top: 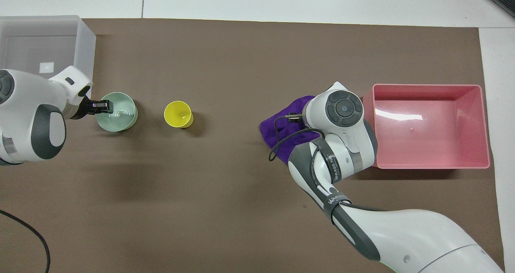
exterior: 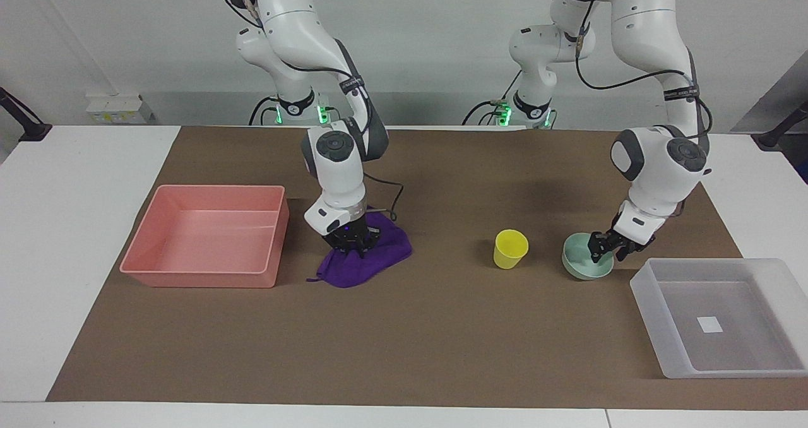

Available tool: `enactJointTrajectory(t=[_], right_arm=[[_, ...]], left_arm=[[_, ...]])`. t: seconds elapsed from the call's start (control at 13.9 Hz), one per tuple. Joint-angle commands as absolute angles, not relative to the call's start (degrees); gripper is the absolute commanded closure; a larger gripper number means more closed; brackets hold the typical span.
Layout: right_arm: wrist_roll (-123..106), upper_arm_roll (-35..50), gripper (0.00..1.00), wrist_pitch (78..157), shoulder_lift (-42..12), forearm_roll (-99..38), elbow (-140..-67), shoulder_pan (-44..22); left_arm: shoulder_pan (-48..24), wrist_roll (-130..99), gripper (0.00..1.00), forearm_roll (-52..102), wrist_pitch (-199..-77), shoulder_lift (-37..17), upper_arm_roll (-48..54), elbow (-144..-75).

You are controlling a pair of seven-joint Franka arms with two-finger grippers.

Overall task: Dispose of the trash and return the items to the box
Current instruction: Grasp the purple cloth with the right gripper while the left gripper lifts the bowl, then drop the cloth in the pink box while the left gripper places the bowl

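Cloth [exterior: 365, 257] sits bunched beside the pink tray [exterior: 208, 235], right gripper [exterior: 351, 246] pressed into it, fingers pinching fabric. Left gripper [exterior: 607, 246] straddles the rim of the mint bowl [exterior: 584, 264], near the clear box [exterior: 719, 317]; can't tell if it's clamped yet. My guess: that thin rim slips, or the bowl bumps the yellow cup [exterior: 510, 248].

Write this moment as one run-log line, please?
right gripper: down on purple cloth | left gripper: at mint-green bowl rim | yellow cup: untouched | translucent tray: empty
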State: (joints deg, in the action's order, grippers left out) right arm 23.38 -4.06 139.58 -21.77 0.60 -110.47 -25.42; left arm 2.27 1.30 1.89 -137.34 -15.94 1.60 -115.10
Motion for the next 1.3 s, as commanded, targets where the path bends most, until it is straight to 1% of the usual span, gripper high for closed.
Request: enactJointTrajectory(t=[0.0, 0.22, 0.36, 0.51, 0.65, 0.79, 0.94, 1.08, 1.23], right_arm=[[25.0, -3.9, 1.00, 137.6, -20.1, -0.3, -111.0, -25.5], [27.6, -3.9, 1.00, 134.7, -17.3, -0.3, -110.0, -25.5], [30.1, -4.0, 1.00, 130.9, -15.6, 0.2, -107.8, -25.5], [30.8, -4.1, 1.00, 127.8, -12.9, 0.6, -107.0, -25.4], [30.8, -4.3, 1.00, 125.8, -10.0, 0.8, -106.7, -25.0], [30.8, -4.6, 1.00, 123.6, -7.7, 0.8, -105.8, -24.6], [30.6, -5.0, 1.00, 120.7, -4.8, 1.0, -105.6, -23.3], [29.6, -5.0, 1.00, 117.8, -1.0, 3.4, -105.6, -21.5], [25.4, -5.0, 1.00, 114.5, 1.7, 4.6, -104.5, -18.1]], left_arm=[[2.3, 1.0, 1.00, 2.5, -138.2, -14.7, 1.8, -116.5], [2.3, 1.3, 1.00, 2.5, -136.5, -14.2, 1.8, -115.8], [2.5, 1.4, 1.00, 2.5, -135.1, -12.6, 1.8, -115.0], [2.5, 1.4, 1.00, 2.5, -131.3, -12.0, 1.8, -111.4], [2.8, 1.4, 1.00, 2.5, -127.9, -12.7, 1.7, -106.5], [4.6, 1.3, 1.00, 2.6, -127.0, -14.9, 1.8, -101.8], [5.9, 1.3, 1.00, 3.2, -124.0, -17.6, 1.6, -94.7], [8.7, 1.4, 1.00, 2.9, -120.4, -22.0, 1.6, -86.9], [10.8, 1.5, 1.00, 2.8, -119.7, -26.4, 1.7, -80.1]])
